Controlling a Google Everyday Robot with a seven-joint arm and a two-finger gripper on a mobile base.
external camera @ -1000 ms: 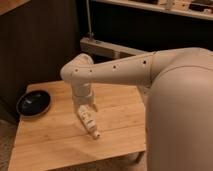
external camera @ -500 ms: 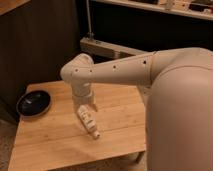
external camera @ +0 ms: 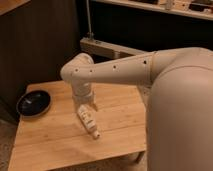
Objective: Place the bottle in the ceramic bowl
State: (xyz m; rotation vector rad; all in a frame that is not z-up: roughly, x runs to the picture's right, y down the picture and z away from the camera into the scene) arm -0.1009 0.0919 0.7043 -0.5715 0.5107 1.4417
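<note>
- Risk: the bottle [external camera: 88,122], slanting tip-down at the middle of the wooden table [external camera: 120,125], is well apart from the ceramic bowl [external camera: 33,103] at the table's left edge; a weak hold could drop it short.
- The gripper [external camera: 85,106] sits under the wrist [external camera: 82,92] at the bottle's upper end (how wide it stands, or whether it clasps the bottle, I cannot tell).

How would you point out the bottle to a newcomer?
Start at the wooden table. Near its middle the gripper hangs from the cream arm, with the bottle just below it. It is slim and whitish with reddish marks, unlike the round dark bowl at the left edge.
</note>
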